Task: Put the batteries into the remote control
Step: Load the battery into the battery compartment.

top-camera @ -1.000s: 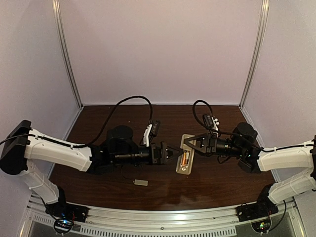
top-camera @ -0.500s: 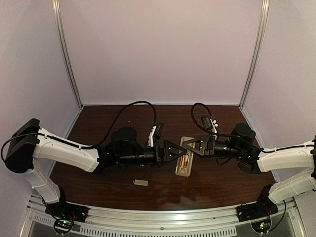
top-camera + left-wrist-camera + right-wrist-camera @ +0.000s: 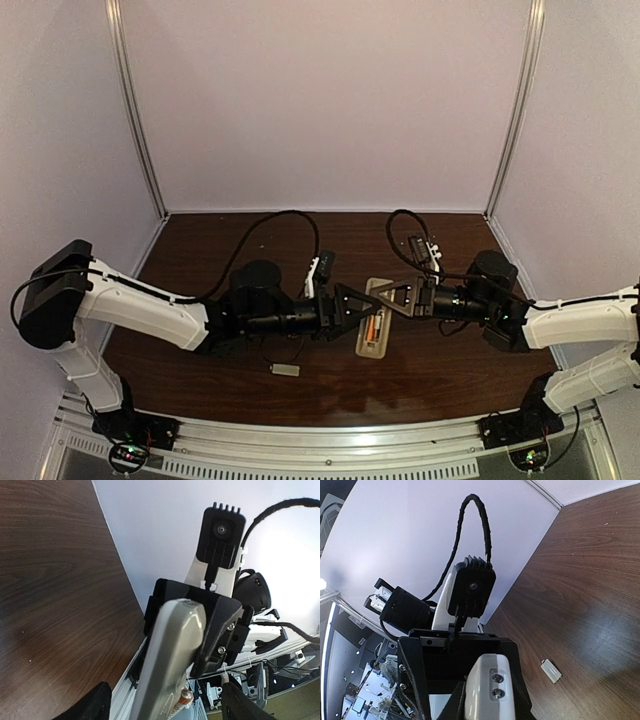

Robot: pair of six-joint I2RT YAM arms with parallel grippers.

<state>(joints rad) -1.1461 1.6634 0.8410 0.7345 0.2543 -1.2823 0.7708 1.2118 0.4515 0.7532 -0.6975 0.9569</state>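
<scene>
The remote control (image 3: 375, 322) lies back up between the two arms. Its battery bay is open, with a copper-gold battery (image 3: 372, 326) in it. My right gripper (image 3: 390, 297) is shut on the remote's far end. In the right wrist view its fingers (image 3: 519, 692) hug the white end (image 3: 490, 687). My left gripper (image 3: 366, 311) is open, with one finger on each side of the remote. In the left wrist view the remote (image 3: 172, 650) runs up the middle, a battery tip (image 3: 184, 698) shows low down, and the fingers (image 3: 92, 705) stand wide apart.
A small flat pale grey plate (image 3: 285, 369) lies on the dark wood table (image 3: 200, 250) near the front, left of the remote. It also shows in the right wrist view (image 3: 551, 670). A metal rail (image 3: 330, 440) runs along the near edge, and pale walls enclose the other sides.
My left gripper has opened and moved right, so its fingers now straddle the remote. The right gripper has stayed shut on the remote's far end.
</scene>
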